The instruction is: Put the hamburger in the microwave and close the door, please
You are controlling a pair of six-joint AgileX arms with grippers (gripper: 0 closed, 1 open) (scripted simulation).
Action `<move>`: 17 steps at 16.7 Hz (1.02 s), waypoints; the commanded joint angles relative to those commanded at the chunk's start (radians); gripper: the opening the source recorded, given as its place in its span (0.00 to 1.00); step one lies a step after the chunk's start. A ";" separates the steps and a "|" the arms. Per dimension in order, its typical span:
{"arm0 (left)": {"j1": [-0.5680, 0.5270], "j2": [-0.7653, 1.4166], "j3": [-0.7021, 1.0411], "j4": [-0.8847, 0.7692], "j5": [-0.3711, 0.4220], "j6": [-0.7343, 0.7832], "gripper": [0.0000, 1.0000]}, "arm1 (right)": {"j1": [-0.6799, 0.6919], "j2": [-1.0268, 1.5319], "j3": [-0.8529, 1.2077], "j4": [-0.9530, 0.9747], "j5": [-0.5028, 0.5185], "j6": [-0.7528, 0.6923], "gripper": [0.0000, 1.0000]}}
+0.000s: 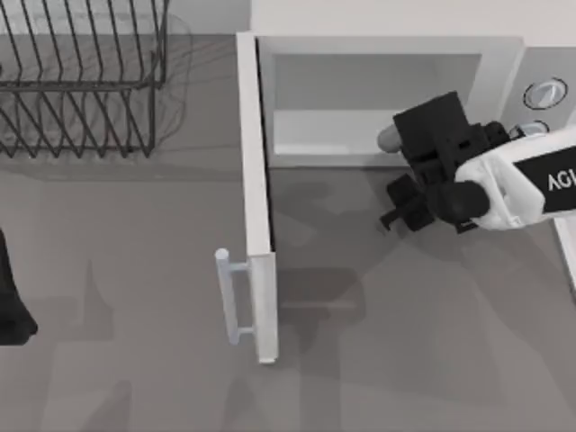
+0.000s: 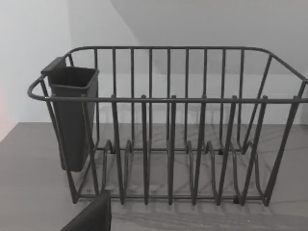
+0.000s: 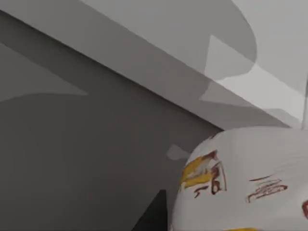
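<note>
The white microwave (image 1: 387, 49) stands at the back right with its cavity open. Its door (image 1: 256, 198) swings out toward the table's front, and the pale bar handle (image 1: 230, 297) is on the door's left face. My right gripper (image 1: 398, 135) hovers at the cavity mouth, near its right side, shut on the hamburger (image 1: 388, 138). A pale edge of the hamburger peeks out from the black fingers. The right wrist view has the hamburger (image 3: 240, 183) up close, whitish with orange-yellow blotches, over the grey table. My left arm (image 1: 11, 301) sits parked at the table's left edge.
A black wire rack (image 1: 81, 81) stands at the back left. In the left wrist view the rack (image 2: 168, 144) carries a dark cup (image 2: 72, 115) on one end. Two round knobs (image 1: 545, 93) sit on the microwave's grey right panel. Open table lies in front of the door.
</note>
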 joint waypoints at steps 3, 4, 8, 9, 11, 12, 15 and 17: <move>0.000 0.000 0.000 0.000 0.000 0.000 1.00 | 0.093 0.086 0.007 0.223 0.076 0.226 0.00; 0.000 0.000 0.000 0.000 0.000 0.000 1.00 | 0.117 0.108 0.008 0.289 0.098 0.289 0.00; 0.000 0.000 0.000 0.000 0.000 0.000 1.00 | 0.177 0.166 0.017 0.469 0.162 0.456 0.00; 0.000 0.000 0.000 0.000 0.000 0.000 1.00 | 0.183 0.173 0.018 0.488 0.169 0.475 0.00; 0.000 0.000 0.000 0.000 0.000 0.000 1.00 | 0.185 0.176 0.019 0.497 0.173 0.484 0.00; 0.000 0.000 0.000 0.000 0.000 0.000 1.00 | 0.185 0.176 0.019 0.497 0.173 0.484 0.00; 0.000 0.000 0.000 0.000 0.000 0.000 1.00 | 0.178 0.174 0.012 0.493 0.171 0.484 0.00; 0.000 0.000 0.000 0.000 0.000 0.000 1.00 | 0.169 0.203 0.047 0.480 0.165 0.479 0.00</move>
